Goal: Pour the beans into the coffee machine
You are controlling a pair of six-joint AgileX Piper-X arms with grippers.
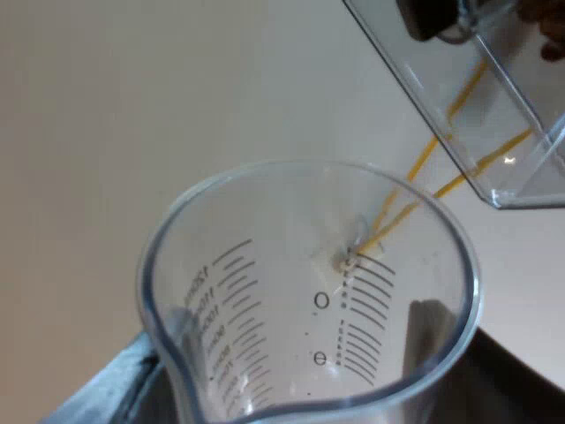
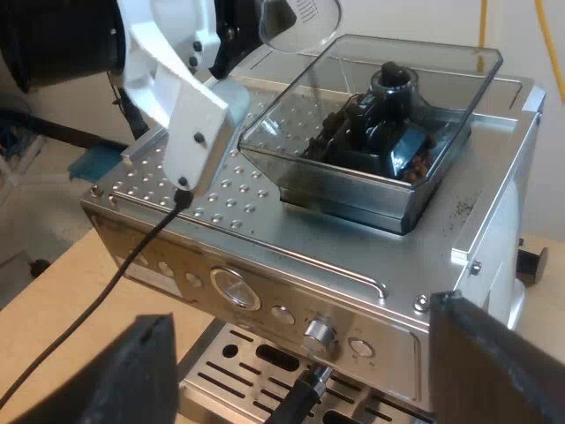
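My left gripper [image 1: 309,353] is shut on the clear measuring glass [image 1: 265,265]; its fingers [image 1: 430,331] show through the wall on both sides. I look into the tilted glass and see no beans in it. A corner of the clear bean hopper [image 1: 494,132] is close by its rim. In the right wrist view the glass [image 2: 300,22] is tipped over the edge of the hopper [image 2: 353,190] on top of the espresso machine [image 2: 265,256]. Brown beans [image 2: 415,163] lie around the hopper's dark centre piece. My right gripper [image 2: 300,322] is open before the machine's front, holding nothing.
The left arm's white body [image 2: 177,97] hangs over the machine's perforated top [image 2: 229,190]. A dark handle [image 2: 296,402] sticks out under the front panel, above the drip grate [image 2: 238,380]. Buttons and a knob [image 2: 318,334] line the front. A wooden table [image 2: 53,291] lies beside the machine.
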